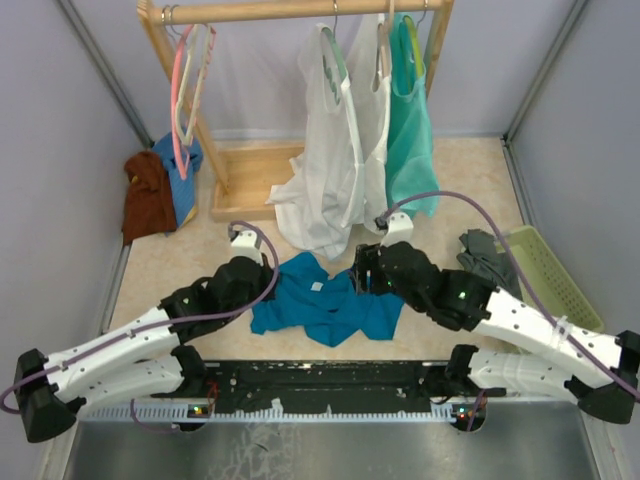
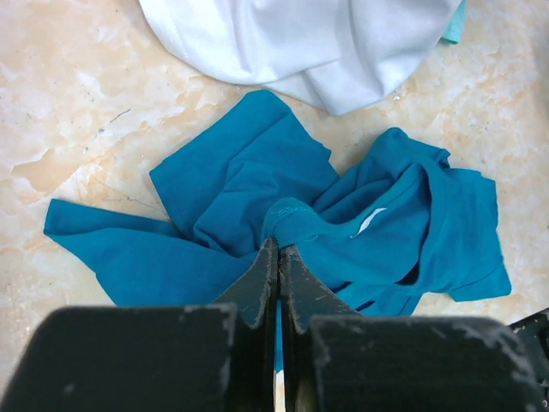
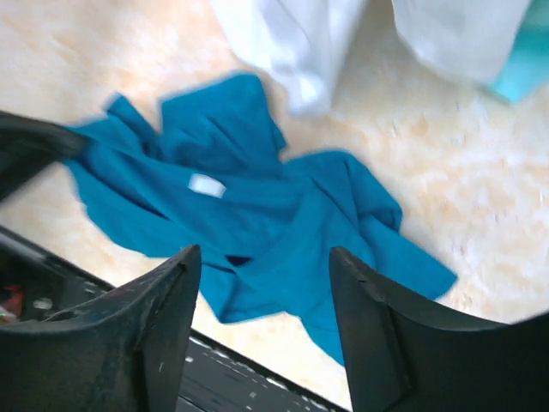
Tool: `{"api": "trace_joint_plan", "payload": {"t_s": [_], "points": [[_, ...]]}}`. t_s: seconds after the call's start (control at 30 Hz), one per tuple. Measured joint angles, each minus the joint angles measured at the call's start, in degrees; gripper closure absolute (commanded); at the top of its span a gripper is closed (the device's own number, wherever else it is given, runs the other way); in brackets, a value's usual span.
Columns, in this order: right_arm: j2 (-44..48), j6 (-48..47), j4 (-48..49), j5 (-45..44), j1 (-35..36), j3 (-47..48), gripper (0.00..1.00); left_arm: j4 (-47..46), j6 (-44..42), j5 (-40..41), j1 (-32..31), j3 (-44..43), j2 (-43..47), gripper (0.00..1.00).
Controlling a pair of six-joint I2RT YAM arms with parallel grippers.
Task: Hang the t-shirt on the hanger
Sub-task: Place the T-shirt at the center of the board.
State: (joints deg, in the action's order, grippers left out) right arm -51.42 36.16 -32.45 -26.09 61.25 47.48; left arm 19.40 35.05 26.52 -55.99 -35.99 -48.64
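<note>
Teal t-shirt [image 1: 330,310] is crumpled on the table [image 1: 470,190], spread just ahead of the left gripper [image 2: 277,253]. That gripper's jaws are pressed together on a raised fold beside the label [image 2: 371,221]. The right gripper [image 3: 264,253] is hung over the other end, jaws spread, nothing gripped. The shirt's long axis is laid gripper to gripper, label up. Neck direction cannot be told.
</note>
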Motion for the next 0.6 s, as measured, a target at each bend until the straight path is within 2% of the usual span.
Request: {"api": "trace_joint_plan", "payload": {"t_s": [0.17,0.27,0.43,0.6], "points": [[-2.19,-5.01,-1.53,4.81,-0.04,16.85,0.25,0.04,1.18,0.02,0.00,1.86,0.50,1.00],[-7.54,-7.78,0.15,8.44,-0.04,29.90,0.19,0.17,1.70,0.02,0.00,4.31,1.92,1.00],[-22.45,-11.76,2.58,12.46,-0.04,51.76,0.13,0.22,2.97,-0.31,0.00,8.22,4.68,1.00],[-40.74,-14.05,2.71,13.70,-0.04,72.41,0.11,-0.35,3.74,-0.90,0.00,10.58,5.46,0.99]]}}
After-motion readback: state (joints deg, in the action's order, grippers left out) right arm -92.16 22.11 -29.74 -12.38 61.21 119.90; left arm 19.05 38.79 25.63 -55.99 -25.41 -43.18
